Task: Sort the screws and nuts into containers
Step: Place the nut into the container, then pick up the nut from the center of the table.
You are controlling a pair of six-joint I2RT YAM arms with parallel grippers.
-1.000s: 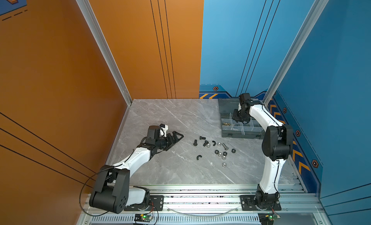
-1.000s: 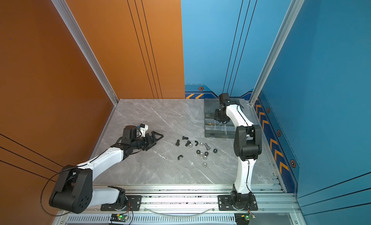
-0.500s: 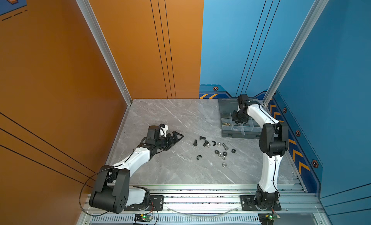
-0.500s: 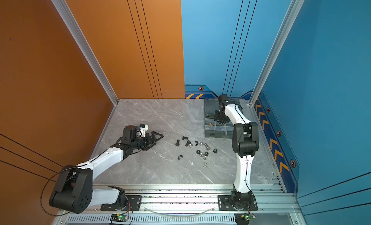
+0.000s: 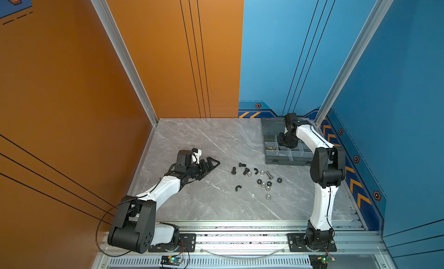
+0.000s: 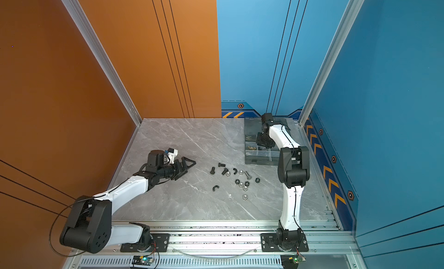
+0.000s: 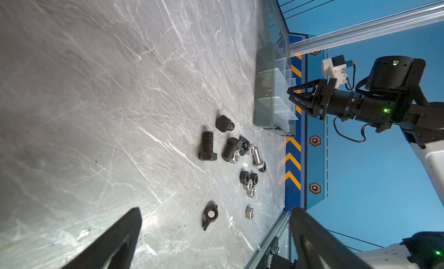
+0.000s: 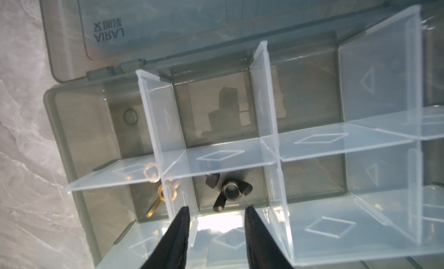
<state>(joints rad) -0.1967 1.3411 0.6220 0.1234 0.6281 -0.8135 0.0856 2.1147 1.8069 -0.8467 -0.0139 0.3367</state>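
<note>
**Top views.** In both top views we find the left gripper [image 5: 212, 166] low over the table [image 5: 192, 207], left of the loose parts. Its jaws stand wide apart with nothing between them. The black screws [image 5: 242, 164], the silver screw [image 5: 269, 175] and the hex nuts [image 5: 263, 184] lie scattered mid-table. They are on the near side of the organizer box [image 5: 286, 160], which sits open at the far right. The right gripper [image 5: 286, 146] points down into the box.

**Left wrist view.** We see the left fingers [image 7: 120, 236] spread. A stray black wing nut [image 7: 210, 213] lies on the table ahead of them, untouched.

**Right wrist view.** We see the right fingers [image 8: 181, 222] apart and gripping nothing. A black wing nut [image 8: 230, 192] lies free on the compartment floor just beyond the tips. Brass wing nuts [image 8: 156, 205] lie in the compartment to its left.
</note>
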